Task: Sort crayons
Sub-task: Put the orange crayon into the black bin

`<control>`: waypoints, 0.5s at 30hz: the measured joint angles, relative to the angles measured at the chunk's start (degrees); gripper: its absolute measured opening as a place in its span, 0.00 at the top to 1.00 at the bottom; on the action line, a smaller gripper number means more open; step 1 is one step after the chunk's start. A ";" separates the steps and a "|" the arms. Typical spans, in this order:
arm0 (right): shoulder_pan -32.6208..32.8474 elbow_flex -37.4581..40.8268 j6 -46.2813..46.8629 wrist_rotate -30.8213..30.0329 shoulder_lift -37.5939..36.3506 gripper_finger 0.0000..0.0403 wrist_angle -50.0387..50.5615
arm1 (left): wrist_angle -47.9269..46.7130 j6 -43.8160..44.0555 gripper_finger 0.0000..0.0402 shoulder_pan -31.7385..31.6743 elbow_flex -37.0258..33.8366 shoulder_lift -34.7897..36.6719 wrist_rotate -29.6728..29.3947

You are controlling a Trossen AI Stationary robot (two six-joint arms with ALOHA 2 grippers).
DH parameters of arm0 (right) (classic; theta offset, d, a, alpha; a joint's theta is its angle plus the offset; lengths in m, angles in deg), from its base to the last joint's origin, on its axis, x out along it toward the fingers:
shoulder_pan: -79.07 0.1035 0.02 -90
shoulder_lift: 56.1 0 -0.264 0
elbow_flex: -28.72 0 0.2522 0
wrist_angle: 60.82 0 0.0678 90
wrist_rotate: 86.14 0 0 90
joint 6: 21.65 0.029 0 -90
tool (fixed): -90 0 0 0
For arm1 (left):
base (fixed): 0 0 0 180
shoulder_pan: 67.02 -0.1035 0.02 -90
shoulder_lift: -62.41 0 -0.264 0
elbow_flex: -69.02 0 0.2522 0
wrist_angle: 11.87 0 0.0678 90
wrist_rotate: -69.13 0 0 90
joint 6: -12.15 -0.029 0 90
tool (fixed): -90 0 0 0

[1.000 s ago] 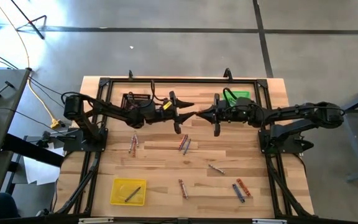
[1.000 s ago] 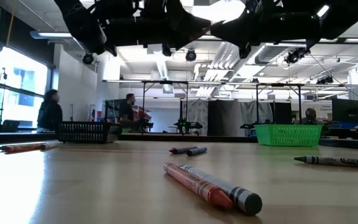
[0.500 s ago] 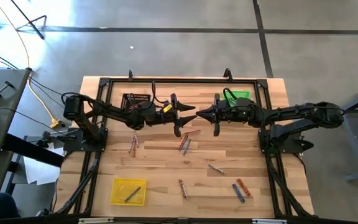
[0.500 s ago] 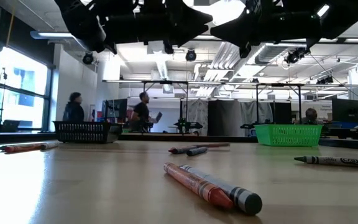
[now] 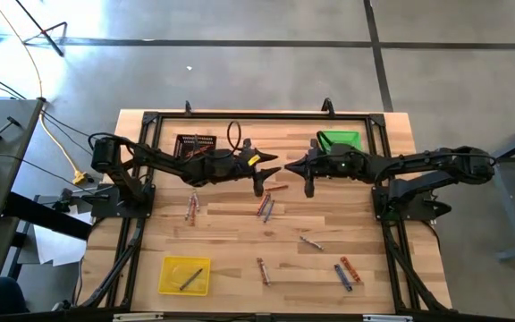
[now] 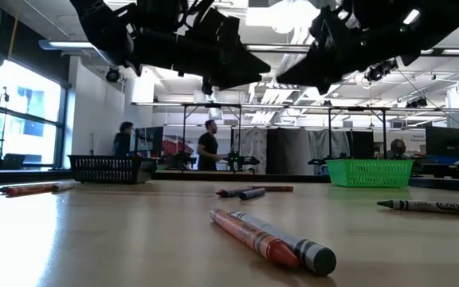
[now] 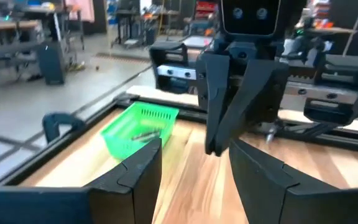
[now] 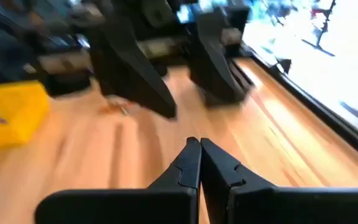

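Table [image 5: 240, 268]: wooden top, black rail frame at its edges.
Crayons [image 5: 266, 207]: scattered loose mid-table and toward the near edge; unsorted.
Left gripper [image 5: 259, 168]: fingers spread, empty, above the far middle.
Right gripper [image 5: 295, 166]: fingers clenched, empty, facing it.
Room: open board nearer the camera, probably ample for reaching.

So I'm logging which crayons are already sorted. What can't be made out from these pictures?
- Black basket contents: high view, too small; low view, its wall hides them.
- Green basket contents: high view, right arm covers part; left wrist view, one dark shape, unclear.
- Stick in yellow tray: high view, colour too small to tell.
- Right wrist view: blurred, crayons unreadable.
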 joint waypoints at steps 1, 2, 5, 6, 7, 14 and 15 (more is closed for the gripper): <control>-0.19 0.00 -0.29 -0.77 0.00 1.00 1.48 | -0.52 0.33 0.56 0.00 0.00 0.00 -0.03; -0.48 0.00 -0.51 -1.00 0.00 1.00 2.84 | -0.67 0.46 0.56 0.00 0.00 0.00 -0.03; -1.81 0.00 0.01 -0.62 0.00 1.00 6.76 | -0.93 0.89 0.56 0.00 0.00 0.00 -0.01; -2.33 0.00 0.06 -0.25 0.00 1.00 8.08 | -1.40 1.05 0.56 0.01 0.01 0.00 -0.01; -2.78 0.00 0.08 0.24 0.00 0.99 9.36 | -2.32 1.58 0.56 0.02 0.02 0.00 0.04; -4.86 0.00 0.10 4.89 0.00 0.82 12.73 | -11.04 8.90 0.56 0.09 0.02 0.00 0.54; -4.86 0.00 0.08 5.07 0.06 0.79 12.72 | -11.90 9.71 0.56 0.13 0.02 0.00 0.57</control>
